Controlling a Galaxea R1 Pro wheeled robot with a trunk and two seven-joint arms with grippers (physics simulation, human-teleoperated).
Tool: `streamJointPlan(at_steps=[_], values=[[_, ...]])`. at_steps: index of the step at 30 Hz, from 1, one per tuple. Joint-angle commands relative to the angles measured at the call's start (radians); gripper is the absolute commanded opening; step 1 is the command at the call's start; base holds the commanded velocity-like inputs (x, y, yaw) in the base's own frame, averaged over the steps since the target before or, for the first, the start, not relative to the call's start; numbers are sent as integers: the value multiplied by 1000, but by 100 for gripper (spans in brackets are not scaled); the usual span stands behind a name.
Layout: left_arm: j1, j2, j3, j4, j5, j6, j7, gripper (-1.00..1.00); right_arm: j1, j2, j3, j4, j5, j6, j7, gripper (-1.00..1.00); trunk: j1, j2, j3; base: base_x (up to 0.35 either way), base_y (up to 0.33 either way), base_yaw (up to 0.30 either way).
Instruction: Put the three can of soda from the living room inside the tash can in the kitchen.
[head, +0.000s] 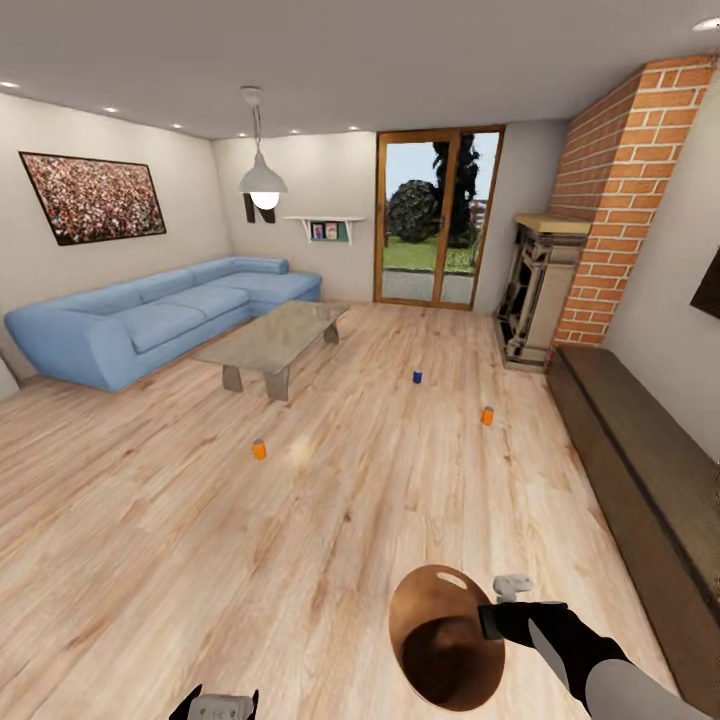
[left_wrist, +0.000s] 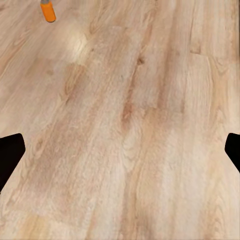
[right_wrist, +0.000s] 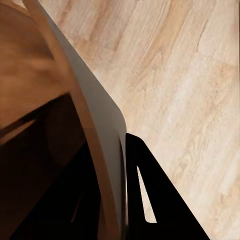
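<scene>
Three soda cans stand apart on the wooden floor: an orange can (head: 259, 449) at the left, a blue can (head: 417, 377) farther off, and a second orange can (head: 487, 415) at the right. The trash can (head: 445, 640), tan-brown inside, hangs low in front of me, its mouth toward the camera. My right gripper (head: 490, 620) is shut on its rim; in the right wrist view one finger sits either side of the grey wall (right_wrist: 95, 115). My left gripper (head: 225, 705) stands open over bare floor, the left orange can (left_wrist: 48, 11) well ahead of it.
A blue sofa (head: 150, 320) and low glass-topped table (head: 275, 340) stand at the left. The brick chimney (head: 620, 180) with fireplace (head: 535, 290) and a dark low bench (head: 640, 480) line the right wall. A glass door (head: 438, 215) is at the back.
</scene>
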Motion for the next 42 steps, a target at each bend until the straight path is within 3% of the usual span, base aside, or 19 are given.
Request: streamJointPlan(at_steps=[1,20,42], values=[[0,0,0,0,0,0,0,100,0,0,-5,-1,-10,1,5,-100,0,0,0,268,184,-207],[0,0,0,0,0,0,-1,100,0,0,-4,0,-10,1,5,-100,0,0,0,262,210,-60],[1,0,0,-3,0,0,-1,100,0,1,-4,2,-10,1,5,-100,0,0,0,249,246,-231]])
